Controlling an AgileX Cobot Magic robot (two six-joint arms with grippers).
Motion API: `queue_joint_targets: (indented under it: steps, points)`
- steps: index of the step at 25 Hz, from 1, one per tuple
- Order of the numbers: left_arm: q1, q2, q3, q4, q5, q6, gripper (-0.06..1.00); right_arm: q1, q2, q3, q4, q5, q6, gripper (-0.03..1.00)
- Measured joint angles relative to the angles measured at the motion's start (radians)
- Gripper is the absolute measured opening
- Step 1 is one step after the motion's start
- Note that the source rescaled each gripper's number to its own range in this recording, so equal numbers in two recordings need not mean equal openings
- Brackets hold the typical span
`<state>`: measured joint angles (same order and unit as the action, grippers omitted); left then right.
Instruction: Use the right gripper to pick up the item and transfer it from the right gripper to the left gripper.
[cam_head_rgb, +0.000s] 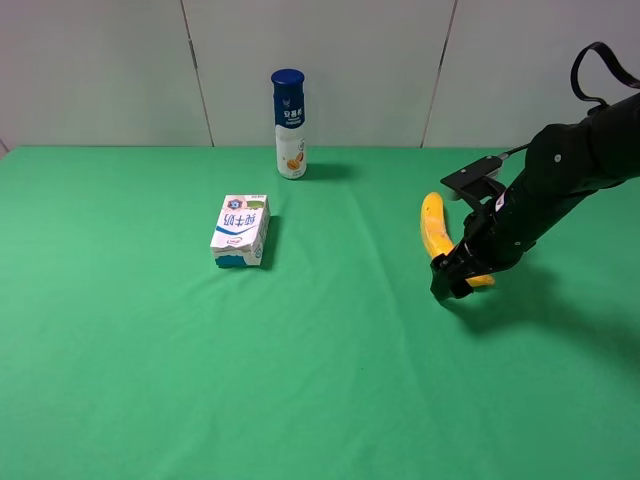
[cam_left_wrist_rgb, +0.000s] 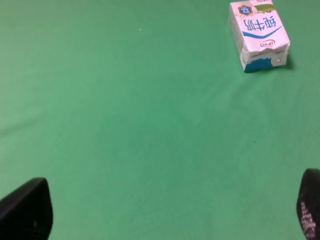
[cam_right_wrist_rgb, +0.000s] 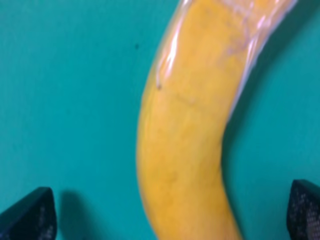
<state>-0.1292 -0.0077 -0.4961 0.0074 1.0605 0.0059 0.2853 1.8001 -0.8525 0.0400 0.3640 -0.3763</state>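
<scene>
The yellow banana (cam_head_rgb: 434, 231) lies on the green cloth at the right of the exterior high view. My right gripper (cam_head_rgb: 462, 276) is low over its near end, with the bulky black arm above it. In the right wrist view the banana (cam_right_wrist_rgb: 187, 135) runs between the two spread fingertips (cam_right_wrist_rgb: 30, 215), which stand well apart from its sides. The right gripper is open and holds nothing. My left gripper (cam_left_wrist_rgb: 165, 212) shows only in the left wrist view; it is open and empty over bare cloth.
A white-blue milk carton (cam_head_rgb: 241, 231) lies left of centre, and it also shows in the left wrist view (cam_left_wrist_rgb: 257, 35). A tall blue-capped bottle (cam_head_rgb: 290, 124) stands at the back. The green cloth (cam_head_rgb: 320, 380) covers the whole table.
</scene>
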Motion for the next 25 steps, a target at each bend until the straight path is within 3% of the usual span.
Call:
queue_joint_targets:
  steps: [20, 22, 25]
  points:
    - [0.0, 0.0, 0.0, 0.0, 0.0, 0.0, 0.96, 0.0, 0.04, -0.004, 0.008, -0.024, 0.003, 1.0]
    - [0.0, 0.0, 0.0, 0.0, 0.0, 0.0, 0.96, 0.0, 0.04, -0.004, 0.012, -0.024, 0.003, 0.91]
    - [0.0, 0.0, 0.0, 0.0, 0.0, 0.0, 0.96, 0.005, 0.041, -0.004, 0.014, -0.028, 0.003, 0.67]
